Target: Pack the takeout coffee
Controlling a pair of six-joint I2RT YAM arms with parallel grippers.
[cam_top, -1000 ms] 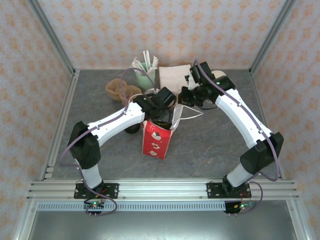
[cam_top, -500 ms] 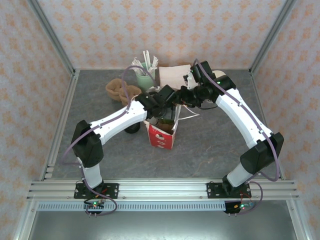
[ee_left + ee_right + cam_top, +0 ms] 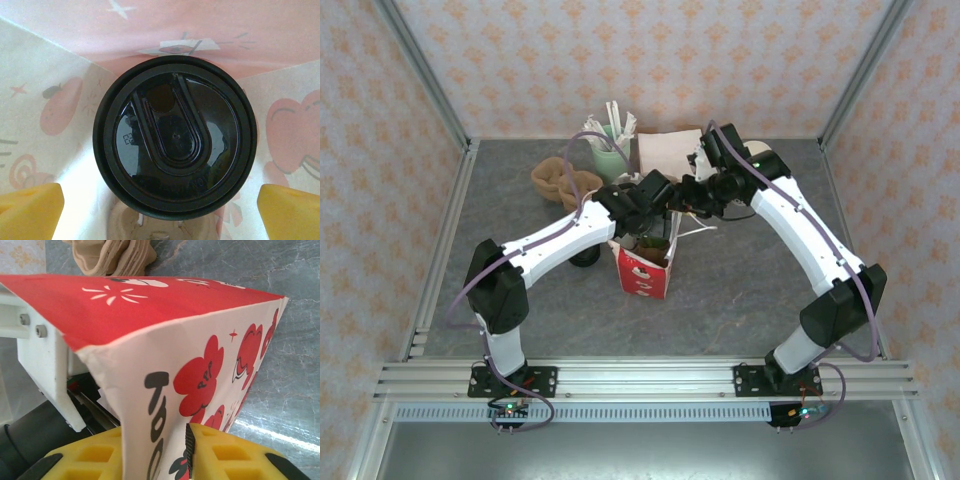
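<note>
The takeout coffee [image 3: 175,150] stands inside the red paper bag [image 3: 200,340], flanked without contact by the parted fingers of the left gripper [image 3: 161,212], while the right gripper [image 3: 155,455] closes on the bag's rim; placement appears done, with withdrawal and release left.

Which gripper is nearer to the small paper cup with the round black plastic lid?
Left. The left gripper hangs open directly above the small paper cup with the round black plastic lid, inside the red paper bag. The right gripper closes on the bag's wall, to one side.
</note>
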